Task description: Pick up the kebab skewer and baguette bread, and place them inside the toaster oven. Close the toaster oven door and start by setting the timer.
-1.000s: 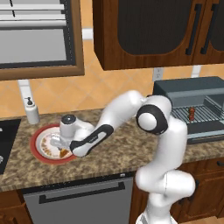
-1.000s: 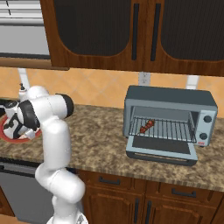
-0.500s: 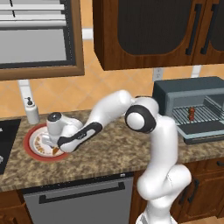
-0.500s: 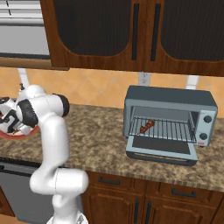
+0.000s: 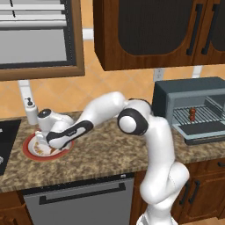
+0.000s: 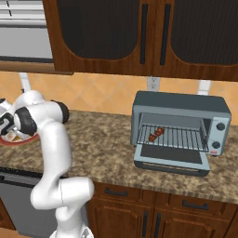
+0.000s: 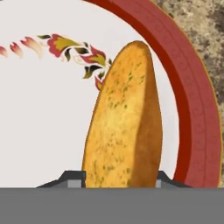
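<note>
I have the arm stretched far to its left, elbow bent above the granite counter [image 5: 110,149], with the hand tipped down over the red-rimmed plate [image 5: 30,151] near the counter's left end. From the right base camera the forearm runs off toward that same plate [image 6: 14,139] at the picture's left edge.

In the hand camera the gripper [image 7: 120,180] sits right at the baguette bread [image 7: 124,122]: the two dark fingertips [image 7: 72,178] stand against the loaf's sides, one on each flank, with the bread filling the gap between them. The jaws are partly closed and look to be touching the crust, but I cannot tell whether they have a firm hold. The loaf lies on the white plate [image 7: 43,113], close to its red rim and beside the painted flower pattern.

The kebab skewer [image 6: 155,134] lies on the wire rack inside the toaster oven [image 6: 181,104], which stands well apart at the counter's right end. The toaster oven door [image 6: 171,158] hangs dropped open in front of it.

A white soap dispenser [image 5: 30,112] stands just behind the plate, by the hand. A dark cooktop [image 5: 6,140] lies at the far left.
</note>
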Controlling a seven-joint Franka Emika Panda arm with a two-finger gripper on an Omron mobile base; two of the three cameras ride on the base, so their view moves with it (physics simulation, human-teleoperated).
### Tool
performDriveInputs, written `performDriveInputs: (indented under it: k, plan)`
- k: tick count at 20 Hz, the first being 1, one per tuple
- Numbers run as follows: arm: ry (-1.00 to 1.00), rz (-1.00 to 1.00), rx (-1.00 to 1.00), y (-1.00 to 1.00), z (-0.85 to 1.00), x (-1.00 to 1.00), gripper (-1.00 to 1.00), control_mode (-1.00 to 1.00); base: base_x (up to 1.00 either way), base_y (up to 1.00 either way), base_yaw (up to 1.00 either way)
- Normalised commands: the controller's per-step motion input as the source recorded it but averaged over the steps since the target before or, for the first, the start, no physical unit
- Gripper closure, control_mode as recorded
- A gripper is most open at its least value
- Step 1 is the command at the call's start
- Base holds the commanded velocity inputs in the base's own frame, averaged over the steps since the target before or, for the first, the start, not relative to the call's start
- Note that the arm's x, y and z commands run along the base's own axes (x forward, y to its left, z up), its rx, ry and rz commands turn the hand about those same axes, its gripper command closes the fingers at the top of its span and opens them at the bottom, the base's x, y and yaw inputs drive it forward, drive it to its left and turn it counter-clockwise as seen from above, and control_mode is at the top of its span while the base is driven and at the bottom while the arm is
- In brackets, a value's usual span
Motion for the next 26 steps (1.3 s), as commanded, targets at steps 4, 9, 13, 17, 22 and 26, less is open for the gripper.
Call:
performDriveInputs:
  k: [4, 9, 13, 17, 22, 26]
  plan:
    - [0.0, -0.04, 0.0, -0.15, -0.06, 0.0, 1.0, -1.0, 0.0, 0.0, 0.0]
    - [-0.01, -0.01, 0.05, -0.59, 0.6, -0.25, 1.0, -1.0, 0.0, 0.0, 0.0]
    - [-0.02, 0.0, 0.12, -1.0, 0.76, -0.99, 1.0, -1.0, 0.0, 0.0, 0.0]
    - [-0.01, 0.03, 0.07, -1.0, 0.64, -0.95, 1.0, -1.0, 0.0, 0.0, 0.0]
    - [0.0, 0.04, 0.02, -1.0, 0.42, -0.75, 1.0, -1.0, 0.0, 0.0, 0.0]
    - [0.04, 0.03, 0.01, -1.0, 0.6, -0.27, 1.0, -1.0, 0.0, 0.0, 0.0]
